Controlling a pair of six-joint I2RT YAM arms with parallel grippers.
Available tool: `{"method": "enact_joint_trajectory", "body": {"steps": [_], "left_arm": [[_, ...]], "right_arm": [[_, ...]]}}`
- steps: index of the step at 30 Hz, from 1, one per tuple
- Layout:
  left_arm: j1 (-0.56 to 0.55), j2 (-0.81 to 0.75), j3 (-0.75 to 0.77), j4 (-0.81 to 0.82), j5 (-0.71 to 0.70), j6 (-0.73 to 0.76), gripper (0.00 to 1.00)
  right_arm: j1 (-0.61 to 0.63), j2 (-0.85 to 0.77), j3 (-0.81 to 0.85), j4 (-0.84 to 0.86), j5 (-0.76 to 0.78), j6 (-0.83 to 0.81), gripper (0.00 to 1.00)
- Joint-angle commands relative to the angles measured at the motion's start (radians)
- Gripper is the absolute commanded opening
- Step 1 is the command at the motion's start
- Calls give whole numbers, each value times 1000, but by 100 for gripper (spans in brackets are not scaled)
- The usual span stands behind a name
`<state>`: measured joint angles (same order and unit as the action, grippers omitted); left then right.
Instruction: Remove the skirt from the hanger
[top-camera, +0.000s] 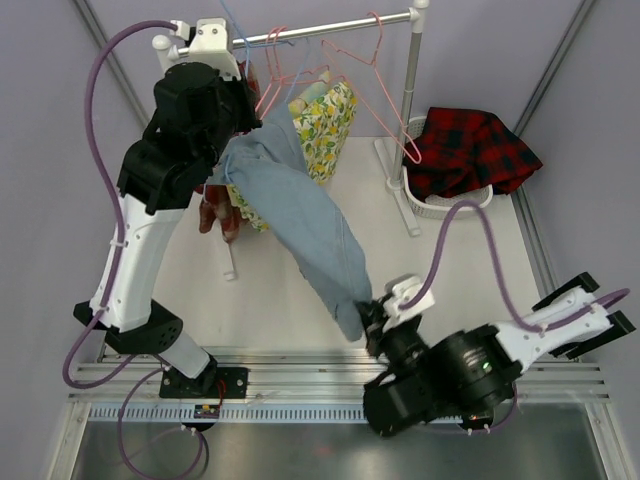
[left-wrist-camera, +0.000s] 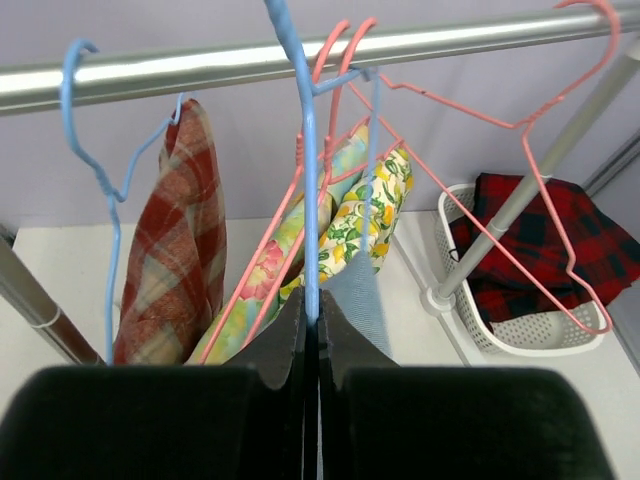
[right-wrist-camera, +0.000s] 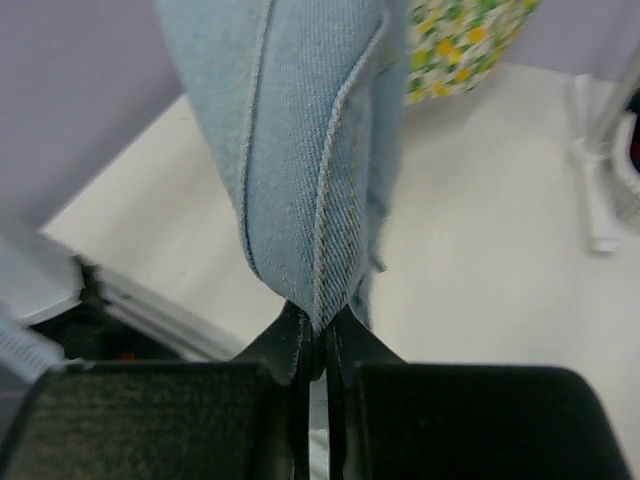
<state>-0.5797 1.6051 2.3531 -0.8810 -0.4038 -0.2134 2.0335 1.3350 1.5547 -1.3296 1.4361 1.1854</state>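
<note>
- We see a pale blue denim skirt (top-camera: 310, 215) pulled out into a long, narrow band above the white table (top-camera: 260, 290).
- Its long axis runs on a diagonal. The upper end is at the clothes rail (top-camera: 330, 27) at the far left. The lower end points toward the near right, close to the table's front edge.
- The right gripper (right-wrist-camera: 312, 345) is pinched tight on the skirt's lower end, with a fold of seamed denim caught between its fingers.
- The left gripper (left-wrist-camera: 311, 320) is up by the rail. Its fingers are pressed together around the wire of a blue hanger (left-wrist-camera: 308, 200), which is off the rail.
- A patch of denim shows just to the right of the left gripper's fingers, so the skirt's upper end is at that hanger.
- On the rail are pink wire hangers (top-camera: 375, 70), a lemon-print garment (top-camera: 325, 125) touching the skirt, and a red checked garment (left-wrist-camera: 175, 250) on a second blue hanger further left.
- A white perforated basket (top-camera: 440, 205) stands on the table to the right of the rack's upright post.
- It holds a crumpled red-and-black plaid garment (top-camera: 470, 150), which spills over the rim.
</note>
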Motion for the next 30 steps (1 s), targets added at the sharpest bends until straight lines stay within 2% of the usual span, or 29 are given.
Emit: {"method": "enact_joint_trajectory", "body": {"steps": [1,2,3,4,6,7,8,10,12,13,14,16,17,18,19,20,21,22,23,26,27,28,29,30], "left_arm": [[-15,-120,8,128,58,51,0],[-32,-132,-18,131,71,63,0],[-54,-143,-31,142,72,77,0],[-77,-151,-40,146,72,94,0],[-155,-162,-61,148,44,153,0],[-178,-159,-60,142,14,167,0],[-216,-151,-57,140,-54,195,0],[-239,-139,-45,136,-156,206,0],[-243,-135,-41,139,-184,206,0],[-246,-134,-41,142,-190,206,0],[-250,-135,-44,142,-182,206,0],[-265,-146,-67,155,-167,198,0],[-273,-151,-81,163,-162,198,0],[-279,-160,-96,183,-156,198,0],[-295,-162,-129,192,-153,198,0],[-299,-165,-138,198,-152,198,0],[-304,-165,-149,203,-148,198,0],[-310,-160,-155,203,-148,194,0],[-315,-160,-169,205,-147,190,0],[-331,-162,-204,218,-133,184,0],[-338,-163,-215,224,-132,184,0],[-347,-166,-230,232,-132,184,0],[-350,-171,-242,246,-130,183,0],[-353,-174,-271,255,-127,183,0]], "right_arm": [[-144,-181,-19,-13,126,-387,0],[-179,-213,-24,118,130,-512,0],[-205,-282,-25,172,144,-614,0],[-225,-322,-31,238,159,-824,0],[-231,-441,-53,561,207,-1101,0],[-233,-480,-94,701,234,-1412,0],[-239,-514,-102,856,269,-1516,0],[-275,-598,-75,848,271,-1549,0],[-340,-677,-64,883,270,-1551,0],[-341,-691,-30,864,268,-1503,0],[-343,-701,-9,771,251,-1463,0],[-341,-706,27,689,139,-1439,0],[-341,-708,15,740,-8,-1490,0],[-341,-705,-17,854,-35,-1591,0],[-337,-698,-115,1027,-29,-1932,0],[-337,-686,-158,1427,-55,-2112,0],[-337,-672,-180,1566,-72,-2253,0],[-335,-657,-165,1651,-88,-2416,0],[-337,-637,-141,1706,-124,-2451,0],[-316,-616,-7,1687,-177,-2497,0],[-300,-613,36,1727,-178,-2602,0],[-245,-603,47,1912,-180,-2697,0],[-214,-580,65,2005,-180,-2794,0],[-184,-568,96,2094,-184,-2995,0]]}}
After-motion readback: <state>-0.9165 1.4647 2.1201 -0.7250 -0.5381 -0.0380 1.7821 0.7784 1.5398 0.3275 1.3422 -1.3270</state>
